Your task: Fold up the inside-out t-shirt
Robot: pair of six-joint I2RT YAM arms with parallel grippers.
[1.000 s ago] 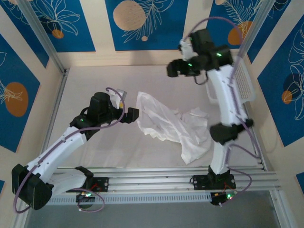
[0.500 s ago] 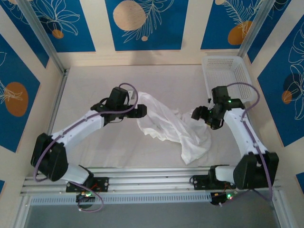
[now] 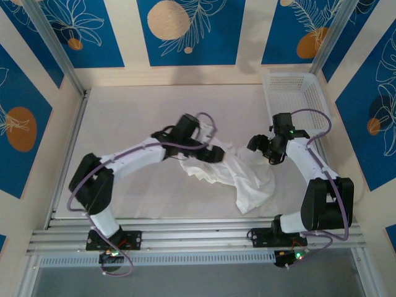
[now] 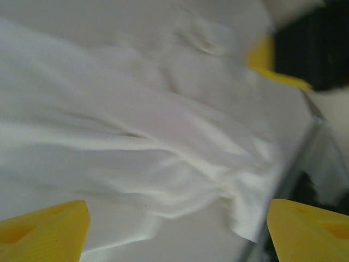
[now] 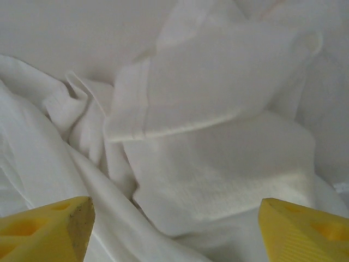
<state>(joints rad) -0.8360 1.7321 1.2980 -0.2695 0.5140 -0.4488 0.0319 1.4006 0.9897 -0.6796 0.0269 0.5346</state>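
Top view: both my arms have swung in over the last second. My left claw [image 3: 216, 153] now hangs over the middle of the crumpled t-shirt [image 3: 247, 178] and my right claw [image 3: 255, 143] over its far right end, so I judge grasping comes next.

Left wrist: the fingers are spread wide and empty, with the t-shirt [image 4: 136, 147] just beneath.

Right wrist: the fingers are equally wide, above a hemmed fold of the t-shirt [image 5: 218, 93].

Pale whitish worktop [image 3: 124, 111], matte, metal rails [image 3: 204, 230] along the near edge. White t-shirt [image 3: 238, 176] lies crumpled on it, centre to right, strung diagonally toward the near right, wrinkled and bunched. White lattice basket [image 3: 296, 93] sits at the far right corner, apart from the t-shirt.
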